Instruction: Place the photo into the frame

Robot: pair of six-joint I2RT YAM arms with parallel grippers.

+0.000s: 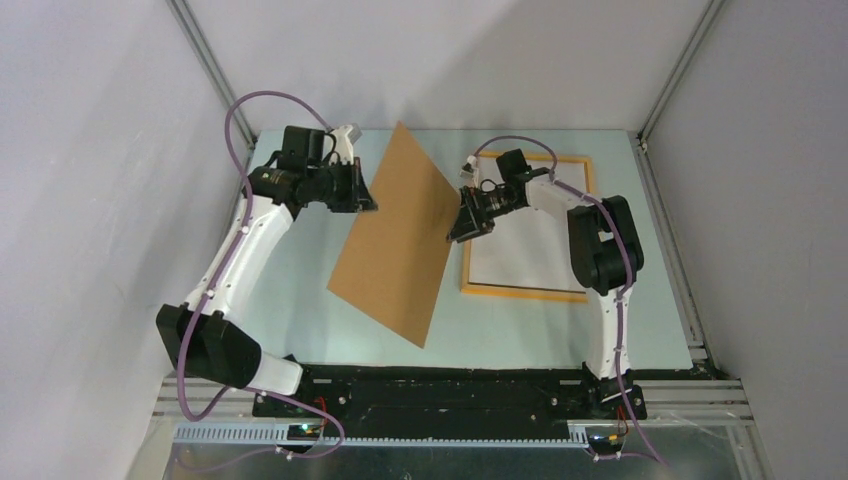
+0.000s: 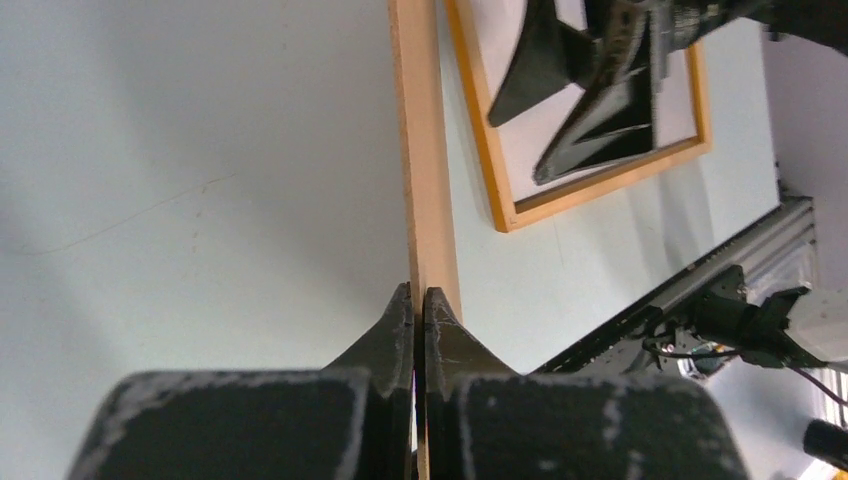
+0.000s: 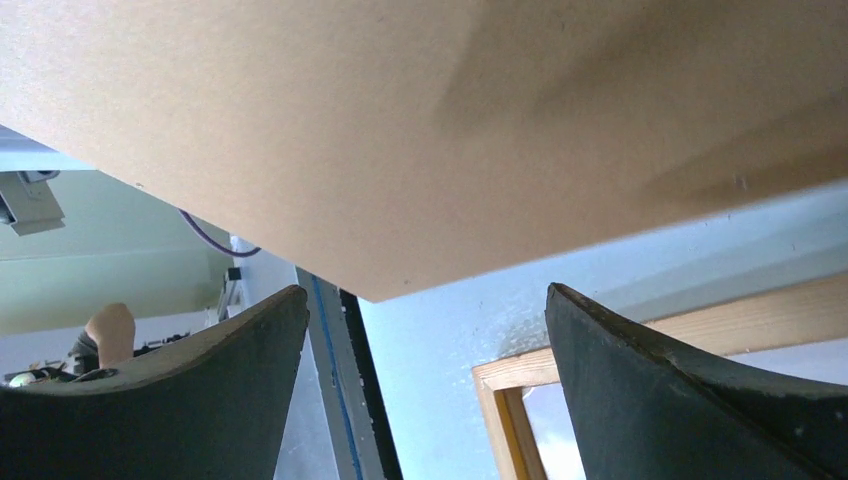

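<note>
The orange-yellow frame [image 1: 527, 292] lies flat on the table at the right. A white sheet, the photo [image 1: 520, 255] with its printed side unseen, fills its opening. A plain brown backing board [image 1: 398, 235] hangs tilted above the table between the arms. My left gripper [image 1: 366, 203] is shut on the board's left edge. In the left wrist view the board [image 2: 425, 150] runs edge-on out of the pinched left gripper [image 2: 420, 295]. My right gripper [image 1: 456, 228] stands open at the board's right edge, over the frame's left side. The right wrist view shows the board [image 3: 400, 130] just beyond the right gripper [image 3: 425, 300], with nothing between its fingers.
Below the right gripper sit the frame's corner [image 3: 510, 375] and the pale blue table [image 3: 440, 340]. The right arm's fingers [image 2: 590, 90] hang over the frame [image 2: 600, 185] in the left wrist view. Grey walls close in the table on three sides.
</note>
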